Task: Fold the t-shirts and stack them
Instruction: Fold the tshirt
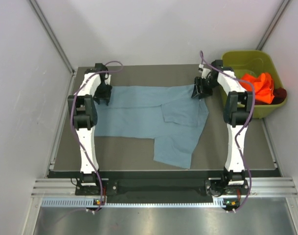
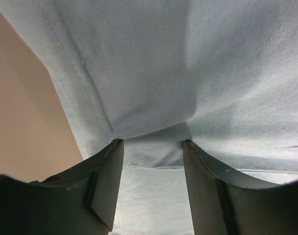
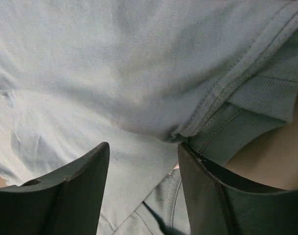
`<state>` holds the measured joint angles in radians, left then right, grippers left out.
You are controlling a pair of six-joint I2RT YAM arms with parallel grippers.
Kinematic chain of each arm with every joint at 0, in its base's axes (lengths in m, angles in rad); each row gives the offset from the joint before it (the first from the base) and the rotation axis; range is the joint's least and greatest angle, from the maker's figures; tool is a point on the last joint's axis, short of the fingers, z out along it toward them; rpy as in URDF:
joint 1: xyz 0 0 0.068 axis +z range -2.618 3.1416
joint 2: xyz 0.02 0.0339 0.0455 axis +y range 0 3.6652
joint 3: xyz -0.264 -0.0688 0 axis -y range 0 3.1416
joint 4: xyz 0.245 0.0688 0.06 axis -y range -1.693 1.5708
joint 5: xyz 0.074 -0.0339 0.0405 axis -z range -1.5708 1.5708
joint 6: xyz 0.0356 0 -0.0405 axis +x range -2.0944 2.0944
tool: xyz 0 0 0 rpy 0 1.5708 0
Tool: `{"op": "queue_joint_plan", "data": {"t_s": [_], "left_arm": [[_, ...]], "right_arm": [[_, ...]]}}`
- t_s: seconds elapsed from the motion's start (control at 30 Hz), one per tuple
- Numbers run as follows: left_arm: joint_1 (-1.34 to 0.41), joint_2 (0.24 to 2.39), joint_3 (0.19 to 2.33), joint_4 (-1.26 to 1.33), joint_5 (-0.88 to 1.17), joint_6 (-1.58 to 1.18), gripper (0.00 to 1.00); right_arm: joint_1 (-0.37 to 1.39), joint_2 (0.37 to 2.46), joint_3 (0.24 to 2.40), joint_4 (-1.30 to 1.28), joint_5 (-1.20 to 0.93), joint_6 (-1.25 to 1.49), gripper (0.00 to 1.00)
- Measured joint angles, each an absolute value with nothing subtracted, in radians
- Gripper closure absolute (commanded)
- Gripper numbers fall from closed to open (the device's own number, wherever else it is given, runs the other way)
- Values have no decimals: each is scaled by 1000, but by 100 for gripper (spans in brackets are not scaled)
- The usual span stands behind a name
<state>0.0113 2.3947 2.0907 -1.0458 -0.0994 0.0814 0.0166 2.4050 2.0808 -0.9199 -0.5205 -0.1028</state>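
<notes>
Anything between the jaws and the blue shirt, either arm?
Nothing visible. Both wrist views show the shirt lying right at the open jaws, left and right, along its far edge. The bin with the orange shirt sits off to the right, out of the way.

We see bright, even light on the blue-grey t-shirt, with soft shadows along its edges. Close up, its weave looks soft and dimmer lower down.

an olive-green plastic bin stands just beside the far right corner of the dark table
</notes>
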Motion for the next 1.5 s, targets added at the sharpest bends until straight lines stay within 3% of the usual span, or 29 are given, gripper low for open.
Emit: {"op": "queue_joint_plan", "data": {"t_s": [0.5,0.97,1.03,1.07,1.13,1.37,1.5], "left_arm": [[9,2534,2337,-965,-130,115,42],[-2,2562,2368,-864,-150,122,41],[-2,2562,2365,-859,-151,121,41],[-2,2560,2360,-855,-151,121,41],[-2,2554,2349,-846,-151,119,41],[-22,2536,2314,-820,-189,115,41],[-35,2529,2299,-808,-221,116,41]], "right_arm": [[17,2532,2302,-870,-465,-89,35],[17,2610,2411,-735,-393,-91,31],[15,2614,2418,-727,-385,-92,38],[13,2620,2424,-721,-384,-93,56],[6,2634,2434,-712,-375,-95,77],[-9,2647,2444,-693,-364,-75,92],[-9,2667,2475,-687,-360,-68,96]]}}
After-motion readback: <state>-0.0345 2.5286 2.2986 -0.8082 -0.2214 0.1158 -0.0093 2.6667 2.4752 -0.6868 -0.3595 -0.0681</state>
